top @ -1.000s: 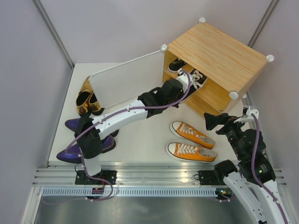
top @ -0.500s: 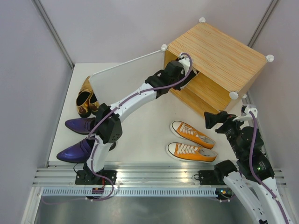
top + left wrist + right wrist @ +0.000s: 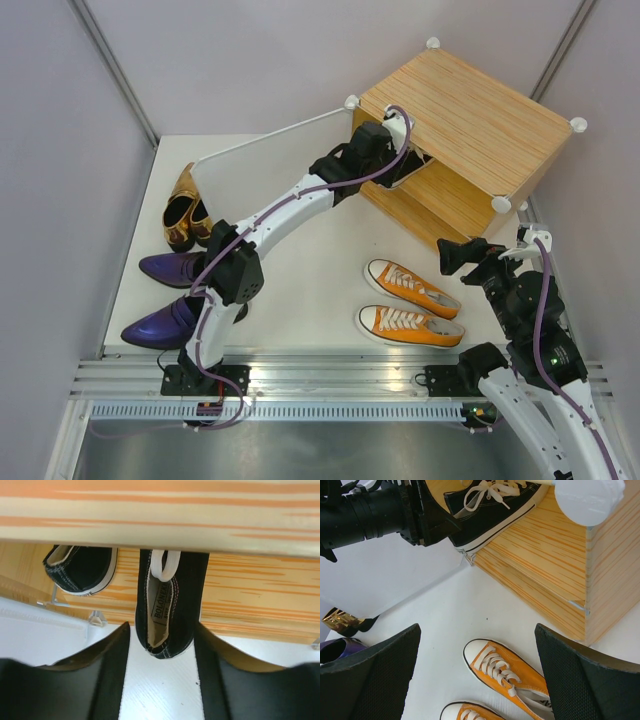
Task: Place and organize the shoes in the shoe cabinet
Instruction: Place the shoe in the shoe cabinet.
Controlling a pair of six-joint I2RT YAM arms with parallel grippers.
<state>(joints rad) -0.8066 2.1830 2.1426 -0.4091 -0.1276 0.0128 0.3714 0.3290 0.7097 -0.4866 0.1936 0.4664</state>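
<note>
Right wrist view: both black fingers [image 3: 367, 672] of the right gripper [image 3: 477, 675] frame the bottom corners, spread wide apart, nothing between them. Two orange canvas sneakers with white laces and soles [image 3: 507, 672] lie on the white tabletop [image 3: 445, 605] below the light striped-grain wooden cabinet [image 3: 545, 565]. A black canvas sneaker with white laces [image 3: 490, 505] sits on the cabinet's shelf, heel overhanging the edge. The black left gripper [image 3: 427, 517] is at that heel. Far left: gold shoe heel [image 3: 337, 619], purple shoe edge [image 3: 335, 647].

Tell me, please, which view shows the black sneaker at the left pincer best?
The left wrist view: the black sneaker fills the centre, heel out. The right wrist view shows its laces and side; the top external view hides it behind the left pincer.
</note>
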